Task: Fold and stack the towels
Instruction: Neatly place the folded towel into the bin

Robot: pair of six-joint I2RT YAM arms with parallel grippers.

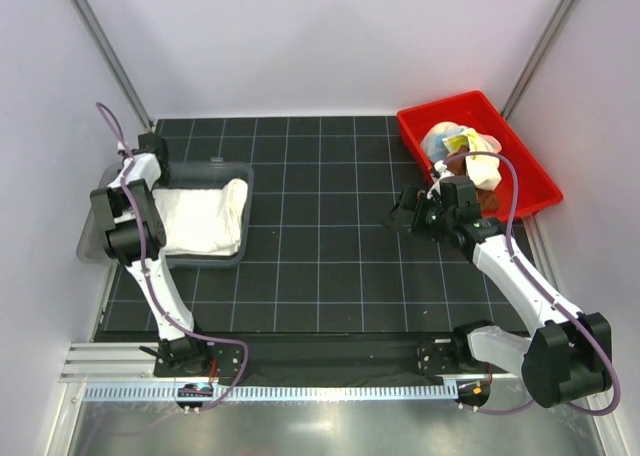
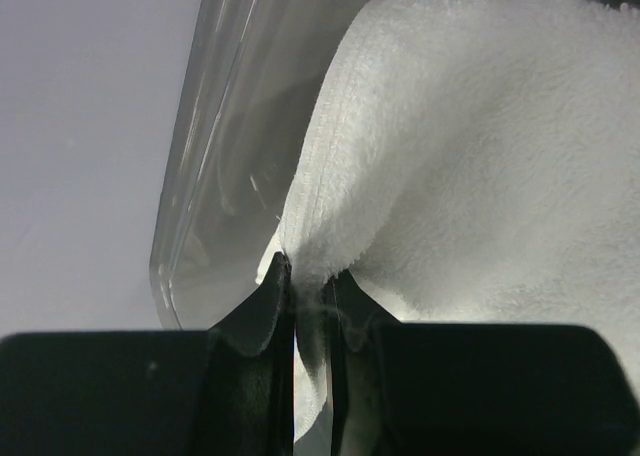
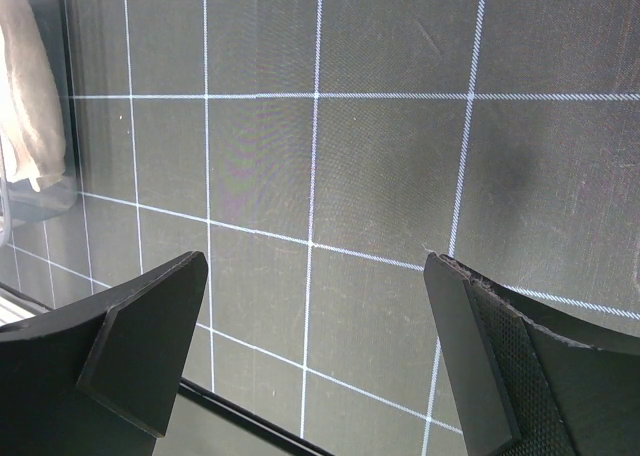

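One cream towel (image 2: pixel 480 176) edge tight in left hand (image 2: pixel 310 276); right hand (image 3: pixel 315 266) apart over open mat (image 3: pixel 380 156).

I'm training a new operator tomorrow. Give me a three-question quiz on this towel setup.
1. True or false: the white towel lies in the tray.
2. The left gripper is: A) open B) shut on the white towel C) out of view.
3. Fill in: the other towels sit in the ____ bin.

Key: 1 true; 2 B; 3 red.
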